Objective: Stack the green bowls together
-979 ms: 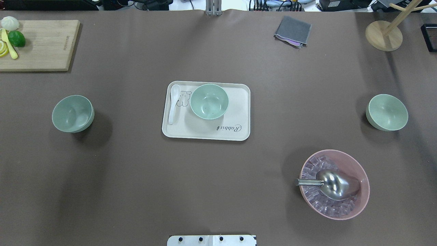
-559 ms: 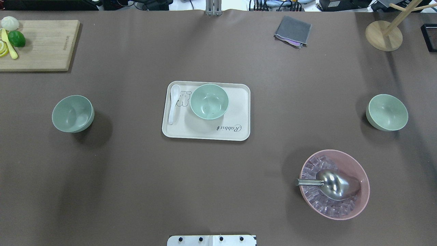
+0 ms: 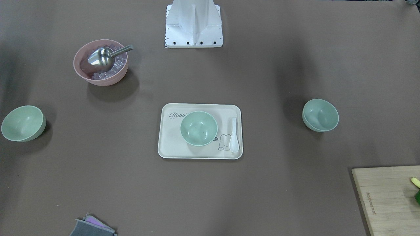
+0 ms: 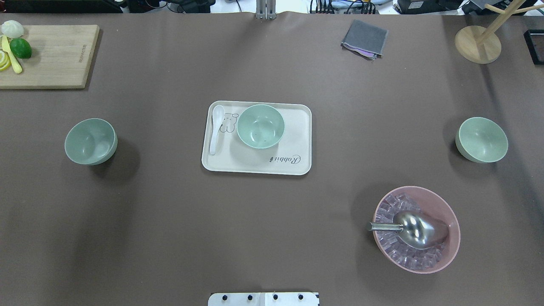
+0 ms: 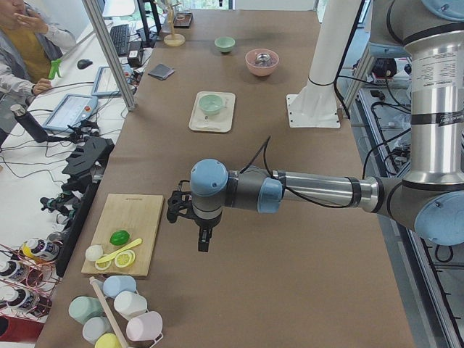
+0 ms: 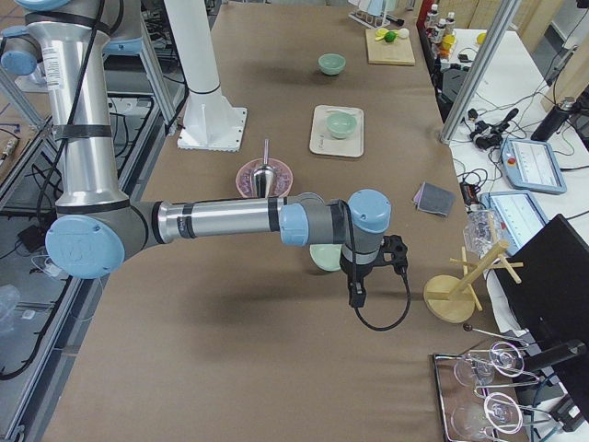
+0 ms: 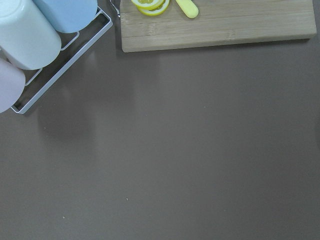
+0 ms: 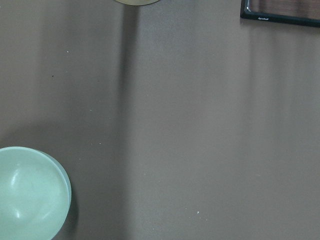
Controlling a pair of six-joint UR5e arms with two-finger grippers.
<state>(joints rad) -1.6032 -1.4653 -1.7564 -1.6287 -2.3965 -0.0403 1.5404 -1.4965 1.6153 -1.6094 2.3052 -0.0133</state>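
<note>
Three pale green bowls stand apart on the brown table. The left bowl [image 4: 90, 141] is at the left, the middle bowl [image 4: 260, 126] sits on a cream tray [image 4: 297, 127], and the right bowl [image 4: 481, 140] is at the right. The right bowl also shows at the lower left of the right wrist view [image 8: 30, 192]. My left gripper [image 5: 204, 241] hangs over bare table near the cutting board, seen only in the exterior left view. My right gripper [image 6: 354, 293] hangs beside the right bowl [image 6: 322, 259], seen only in the exterior right view. I cannot tell whether either is open or shut.
A white spoon [image 4: 217, 129] lies on the tray. A pink bowl [image 4: 446, 255] with ice cubes and a metal scoop [image 4: 414, 229] stands front right. A cutting board [image 4: 55, 55] with fruit, a grey cloth [image 4: 364, 38] and a wooden stand [image 4: 477, 44] lie at the back. Mugs [image 7: 30, 30] sit in a rack.
</note>
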